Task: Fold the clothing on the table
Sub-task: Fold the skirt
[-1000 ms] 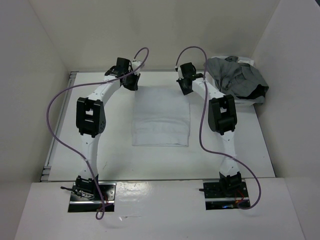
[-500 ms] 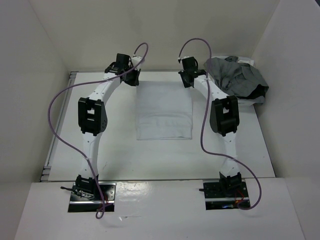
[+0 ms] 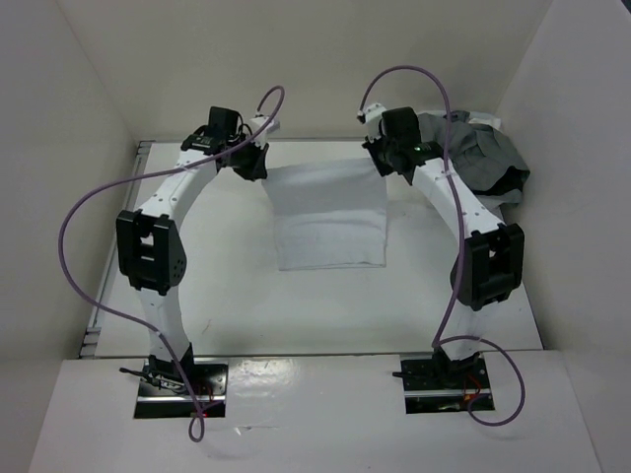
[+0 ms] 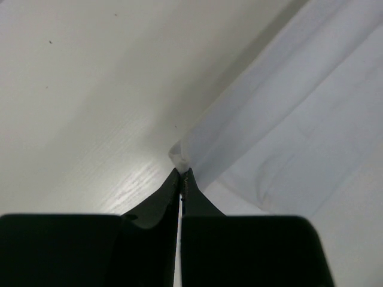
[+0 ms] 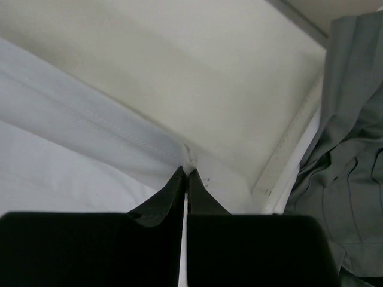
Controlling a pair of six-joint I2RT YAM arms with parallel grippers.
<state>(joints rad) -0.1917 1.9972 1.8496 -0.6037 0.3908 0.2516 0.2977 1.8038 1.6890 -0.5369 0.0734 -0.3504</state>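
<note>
Worktop [image 3: 227, 296]: white and flat. We see a metal rail [image 3: 96, 315] along its left edge and white walls [image 3: 69, 118] on three sides.

White garment [image 3: 330, 222]: lies at the middle of the worktop, between the two arms. Its near part is flat on the surface. The far edge stretches between the two end effectors, and we see soft creases running along it.

Left end effector [image 4: 181, 176]: jaws pinched tight on the far-left corner of the white garment. In the left wrist view, a small nub of fabric sits right at the tips.

Right end effector [image 5: 185, 174]: jaws pinched tight on the far-right corner. In the right wrist view, a stitched hem runs into the tips.

Grey garments [image 3: 478, 158]: a crumpled heap in the far right corner, near the right end effector but apart from the white garment. We cannot tell what the pale edge beneath it is.

Arms: both reach out to the far side, elbows bowed outward.

Purple cables [image 3: 74, 251]: one loops loosely along each arm.
</note>
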